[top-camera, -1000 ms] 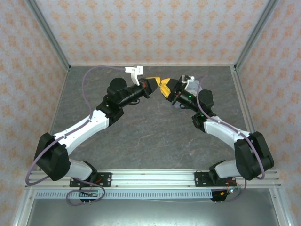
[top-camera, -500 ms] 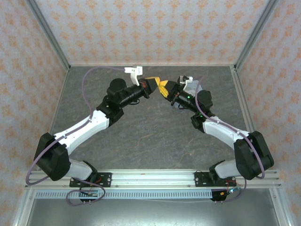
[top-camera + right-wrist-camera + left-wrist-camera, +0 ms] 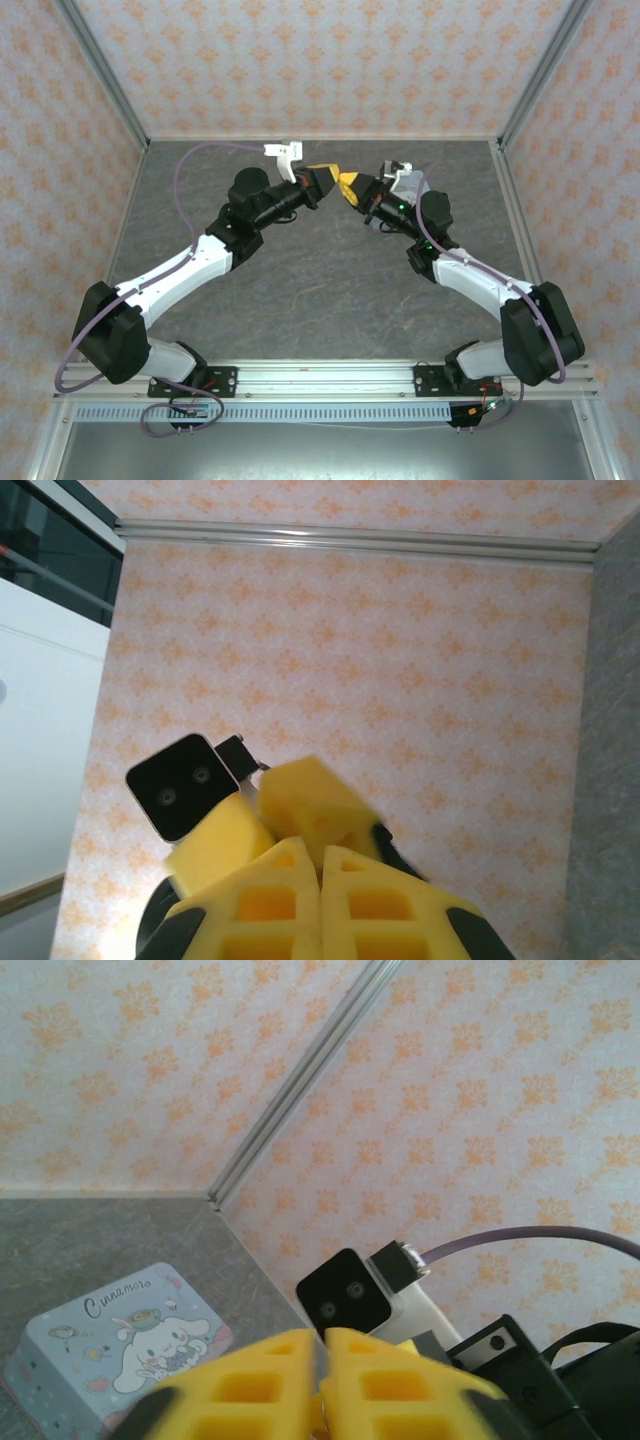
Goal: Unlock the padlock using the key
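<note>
Past the near aluminium rail lies the grey marbled table. Above its far middle the left gripper, pads slightly parted, meets the right gripper, pressed shut, tip to tip. The padlock may sit between them; I cannot tell. A cartoon-printed tin rests below, with orange-patterned walls beyond.

- A robot test cell, lab-like: orange-patterned wall panels close off three sides.
- Aluminium frame posts rise at the far corners of the grey stone-look table.
- A metal rail along the near edge carries two cabled robot arms.
</note>
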You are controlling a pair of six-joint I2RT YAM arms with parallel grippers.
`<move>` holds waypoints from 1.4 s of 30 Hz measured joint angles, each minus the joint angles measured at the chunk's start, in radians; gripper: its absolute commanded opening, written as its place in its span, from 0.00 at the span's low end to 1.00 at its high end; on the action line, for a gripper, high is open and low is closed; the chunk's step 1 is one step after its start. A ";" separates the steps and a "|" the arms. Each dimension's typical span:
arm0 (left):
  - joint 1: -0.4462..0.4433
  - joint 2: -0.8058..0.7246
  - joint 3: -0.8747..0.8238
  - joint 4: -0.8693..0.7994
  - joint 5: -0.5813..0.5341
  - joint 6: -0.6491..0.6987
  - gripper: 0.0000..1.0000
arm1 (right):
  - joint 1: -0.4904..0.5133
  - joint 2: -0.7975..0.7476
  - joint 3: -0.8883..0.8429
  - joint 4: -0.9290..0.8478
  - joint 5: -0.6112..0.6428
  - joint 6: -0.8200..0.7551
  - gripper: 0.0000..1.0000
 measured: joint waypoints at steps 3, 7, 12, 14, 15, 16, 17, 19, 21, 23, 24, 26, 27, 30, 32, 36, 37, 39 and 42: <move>0.000 0.000 0.000 -0.016 -0.013 0.003 0.54 | 0.001 -0.045 0.000 -0.111 0.013 -0.077 0.00; 0.000 -0.007 0.000 -0.051 -0.028 0.007 0.64 | 0.001 -0.127 0.000 -0.271 0.047 -0.197 0.00; 0.006 -0.033 0.000 -0.108 -0.049 -0.002 0.69 | 0.001 -0.248 0.000 -0.465 0.122 -0.375 0.00; 0.014 -0.034 0.009 -0.135 -0.045 -0.025 0.69 | 0.001 -0.293 0.000 -0.516 0.156 -0.444 0.00; 0.015 -0.033 0.015 -0.148 -0.042 -0.041 0.70 | 0.001 -0.311 -0.003 -0.528 0.170 -0.472 0.00; 0.019 -0.030 0.023 -0.161 -0.037 -0.066 0.70 | 0.001 -0.329 -0.011 -0.534 0.187 -0.500 0.00; 0.021 -0.025 0.034 -0.172 -0.026 -0.099 0.70 | 0.001 -0.345 -0.021 -0.534 0.202 -0.523 0.00; 0.023 -0.010 0.051 -0.174 -0.004 -0.173 0.70 | 0.001 -0.362 -0.045 -0.519 0.225 -0.554 0.00; 0.023 0.006 0.060 -0.163 0.019 -0.261 0.69 | 0.001 -0.362 -0.073 -0.486 0.246 -0.575 0.00; 0.023 0.024 0.061 -0.152 0.037 -0.357 0.65 | 0.004 -0.349 -0.098 -0.438 0.264 -0.584 0.00; 0.022 0.035 0.061 -0.143 0.041 -0.406 0.64 | 0.006 -0.340 -0.107 -0.415 0.270 -0.587 0.00; 0.022 0.060 0.061 -0.126 0.049 -0.499 0.60 | 0.017 -0.319 -0.119 -0.369 0.288 -0.592 0.00; 0.022 0.069 0.061 -0.117 0.053 -0.540 0.59 | 0.022 -0.312 -0.121 -0.354 0.291 -0.594 0.00; 0.020 0.101 0.060 -0.076 0.064 -0.661 0.58 | 0.039 -0.291 -0.122 -0.296 0.306 -0.604 0.00; 0.014 0.114 0.060 -0.057 0.064 -0.718 0.58 | 0.050 -0.284 -0.122 -0.270 0.314 -0.609 0.00; -0.002 0.129 0.060 -0.031 0.066 -0.789 0.50 | 0.060 -0.265 -0.122 -0.229 0.329 -0.616 0.00; -0.007 0.131 0.060 -0.030 0.067 -0.803 0.48 | 0.061 -0.258 -0.121 -0.222 0.333 -0.616 0.00; -0.013 0.134 0.060 -0.023 0.068 -0.822 0.45 | 0.062 -0.245 -0.121 -0.216 0.337 -0.616 0.00; -0.018 0.135 0.060 -0.021 0.068 -0.841 0.42 | 0.062 -0.222 -0.119 -0.206 0.343 -0.620 0.00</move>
